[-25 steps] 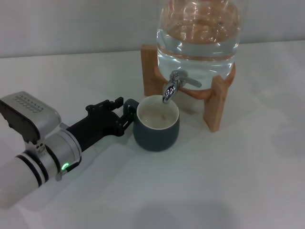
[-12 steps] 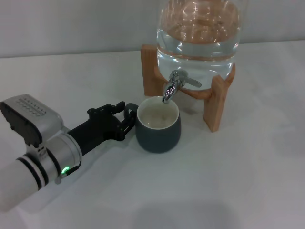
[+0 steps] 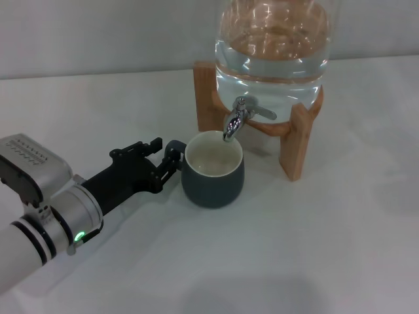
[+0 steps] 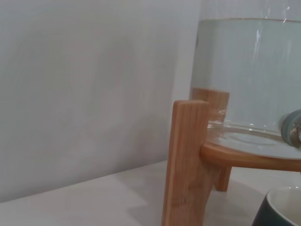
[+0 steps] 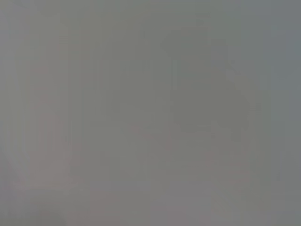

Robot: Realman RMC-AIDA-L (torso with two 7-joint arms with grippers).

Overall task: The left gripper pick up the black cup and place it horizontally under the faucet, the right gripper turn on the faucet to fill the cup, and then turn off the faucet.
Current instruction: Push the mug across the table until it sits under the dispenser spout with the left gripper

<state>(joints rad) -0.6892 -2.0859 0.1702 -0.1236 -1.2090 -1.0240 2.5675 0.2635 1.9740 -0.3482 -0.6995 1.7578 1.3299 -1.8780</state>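
Now the squat, matte dark grey-black cup (image 3: pixel 213 178) with the cream inside is standing upright on the white tabletop (image 3: pixel 314 248), directly under the small shiny chrome faucet (image 3: pixel 237 118). Its loop handle has one finger of the part-open black left gripper (image 3: pixel 171 159) in it. For a clean release, the finger should be drawn out slowly, so the cup is not being dragged aside.

Table: I'm looking at a plain white tabletop (image 3: pixel 314 261), matte, filling most of the head view.
Wall: a pale grey-white wall (image 3: pixel 98 33) runs right behind the table's far edge; from the left wrist I see it bare too (image 4: pixel 84 94).
Light: soft, even, faint shadows only.
Right wrist: just flat grey, I can't tell what.
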